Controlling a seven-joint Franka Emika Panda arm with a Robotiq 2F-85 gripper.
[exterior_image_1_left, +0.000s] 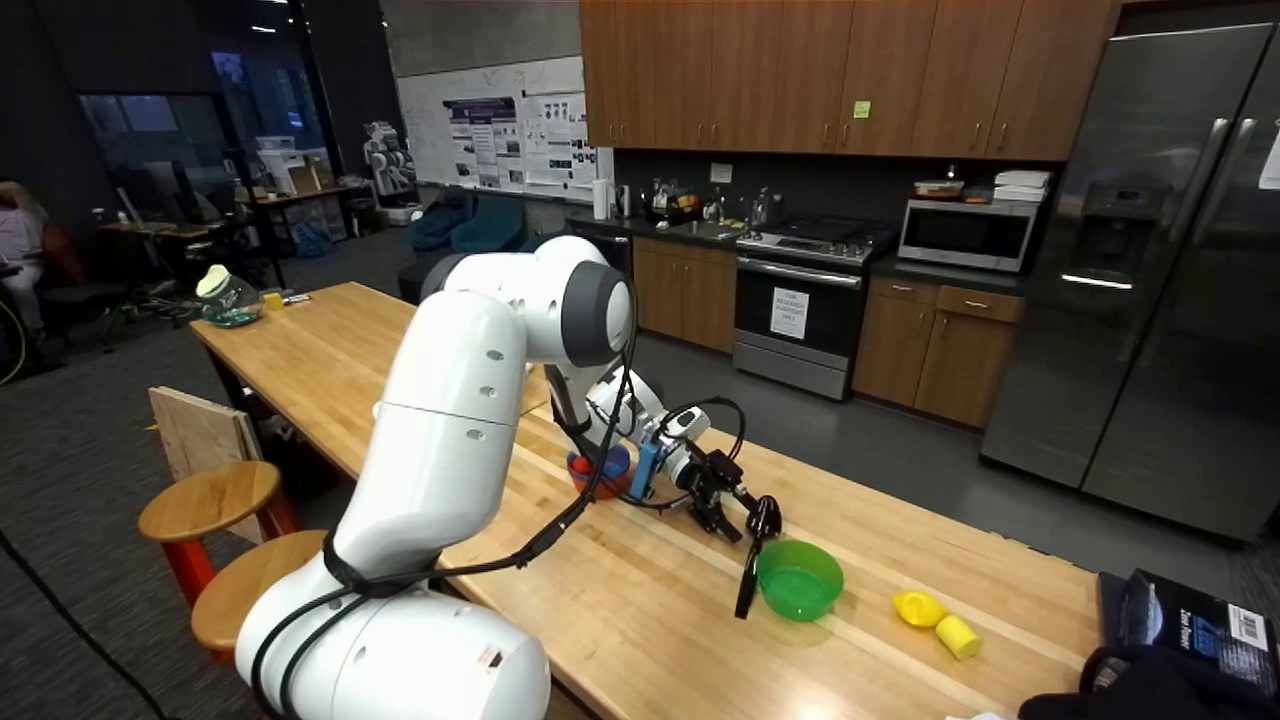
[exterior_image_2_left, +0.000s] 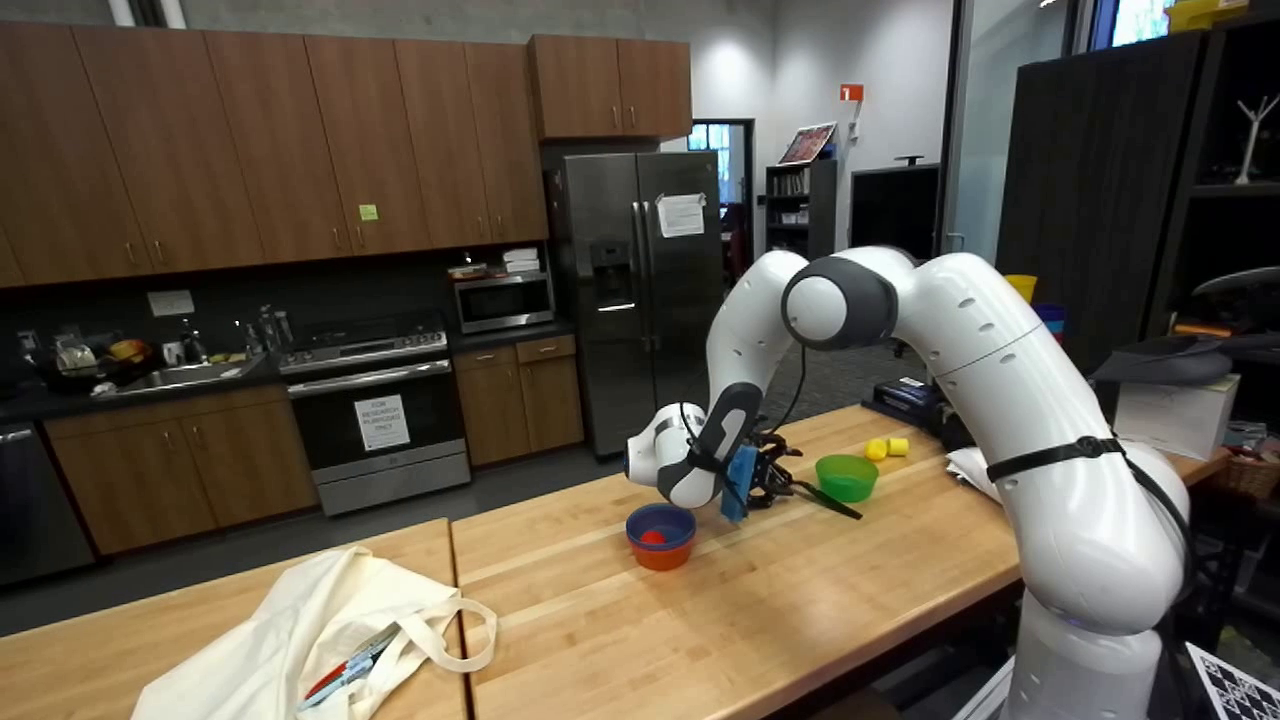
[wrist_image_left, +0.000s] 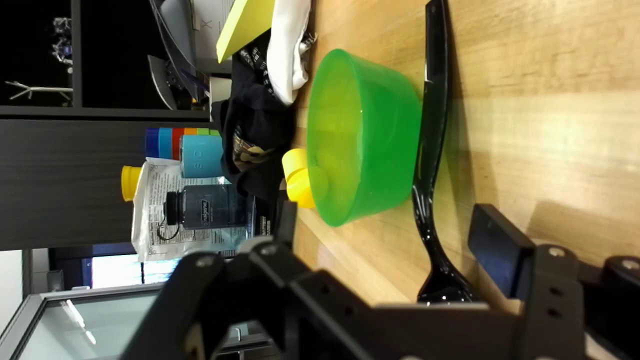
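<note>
The pincer hangs low at the end of the white arm, above the bench; its fingers stand well apart, with nothing gripped between them. Nearest to it is a black spoon, its head close by the fingertips and its handle running away from them beside the wall of a green bowl. Whether the spoon touches a finger or the bowl, I cannot tell.

In both exterior views the green bowl stands upright to the right of the pincer, with the spoon on its left side. Farther right are a yellow lemon-shaped piece and a yellow cylinder, close together. To the left of the pincer a blue bowl sits nested in an orange bowl, with a red object inside.

A dark box lies at the right end of the bench, and a cream cloth bag lies on its left part. Across the room, on the far side, are a stove, a microwave and, to their right, a dark refrigerator.
</note>
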